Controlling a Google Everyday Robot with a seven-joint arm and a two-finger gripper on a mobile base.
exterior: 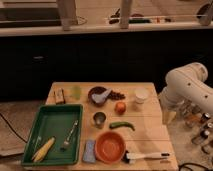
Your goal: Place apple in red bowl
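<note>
Tabletop (150,136), one. Bowls, two: red bowl (110,146), dark bowl (98,94). Cups, two: metal cup (99,118), white cup (141,96). One apple (120,107). One green tray (52,125) holding one corn cob (43,149), one fork (70,136). One green pepper (122,125), one brush (145,156), one blue sponge (89,151). One end effector (170,116), beside tabletop's right edge.

Warm, fairly dim light falls from above onto the wooden worktop (150,135), the best-lit area; shadows on it are soft and short. The cabinets (100,60) toward 12 o'clock sink to near black. At 3 o'clock the white arm (187,85) catches pale highlights, and its gripper (169,116) hangs shaded just beside the worktop's edge.
</note>
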